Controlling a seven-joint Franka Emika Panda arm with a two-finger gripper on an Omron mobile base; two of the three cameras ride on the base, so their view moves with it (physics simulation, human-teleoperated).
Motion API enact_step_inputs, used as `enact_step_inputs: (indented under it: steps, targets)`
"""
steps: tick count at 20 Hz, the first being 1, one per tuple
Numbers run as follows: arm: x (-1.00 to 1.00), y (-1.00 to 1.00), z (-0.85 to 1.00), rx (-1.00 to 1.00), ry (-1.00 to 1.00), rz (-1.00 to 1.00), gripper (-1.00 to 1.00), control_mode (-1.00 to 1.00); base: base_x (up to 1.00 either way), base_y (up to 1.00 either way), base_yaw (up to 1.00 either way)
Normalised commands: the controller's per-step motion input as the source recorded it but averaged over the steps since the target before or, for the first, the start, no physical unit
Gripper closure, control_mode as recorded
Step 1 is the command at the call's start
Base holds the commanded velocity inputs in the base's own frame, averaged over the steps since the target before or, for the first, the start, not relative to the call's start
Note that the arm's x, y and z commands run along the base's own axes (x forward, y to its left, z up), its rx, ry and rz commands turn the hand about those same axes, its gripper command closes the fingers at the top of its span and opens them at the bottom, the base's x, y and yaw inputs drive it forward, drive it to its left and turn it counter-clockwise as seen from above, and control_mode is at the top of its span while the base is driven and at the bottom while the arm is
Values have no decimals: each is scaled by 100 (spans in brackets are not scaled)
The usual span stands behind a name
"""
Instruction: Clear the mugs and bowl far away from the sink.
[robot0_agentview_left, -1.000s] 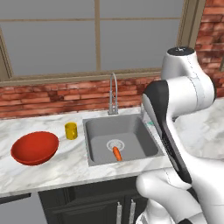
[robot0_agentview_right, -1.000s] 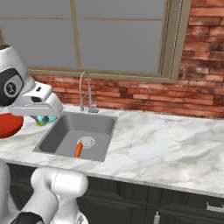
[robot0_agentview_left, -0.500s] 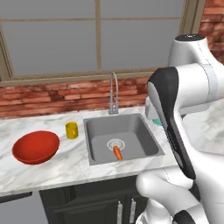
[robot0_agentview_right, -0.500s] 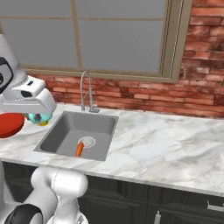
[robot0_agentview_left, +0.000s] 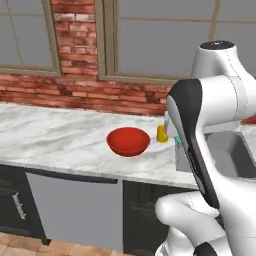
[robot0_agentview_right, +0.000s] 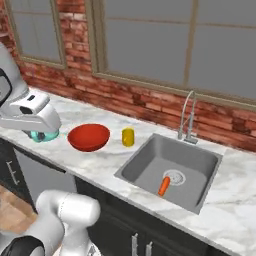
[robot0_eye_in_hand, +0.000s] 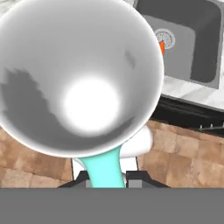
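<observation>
teal mug (robot0_agentview_right: 44, 135) mostly tucked under the white hand, fingertips in view on either side of its handle up close, yellow mug (robot0_agentview_left: 161, 134) half behind the arm, sink (robot0_agentview_left: 231, 152) cut by the right edge

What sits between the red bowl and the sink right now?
The yellow mug stands on the counter between the red bowl and the sink, clearest in the right base view.

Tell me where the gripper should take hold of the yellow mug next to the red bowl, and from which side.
Probably from above, by pinching the yellow mug across its rim wall. It stands upright and open-topped on the counter, with free space around it: the red bowl sits apart on one side, the sink on the other. Its handle is too small to make out.
</observation>
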Motion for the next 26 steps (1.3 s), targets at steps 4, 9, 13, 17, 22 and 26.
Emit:
enact_step_inputs:
  steps: [4, 9, 13, 17, 22, 26]
  targets:
    - [0, 0, 0, 0, 0, 0, 100, 100, 0, 3, 100]
    - [0, 0, 0, 0, 0, 0, 100, 100, 0, 0, 100]
    - [0, 0, 0, 0, 0, 0, 100, 100, 0, 0, 100]
    - [0, 0, 0, 0, 0, 0, 100, 100, 0, 0, 100]
    - [0, 0, 0, 0, 0, 0, 100, 100, 0, 0, 100]
    - [0, 0, 0, 0, 0, 0, 100, 100, 0, 0, 100]
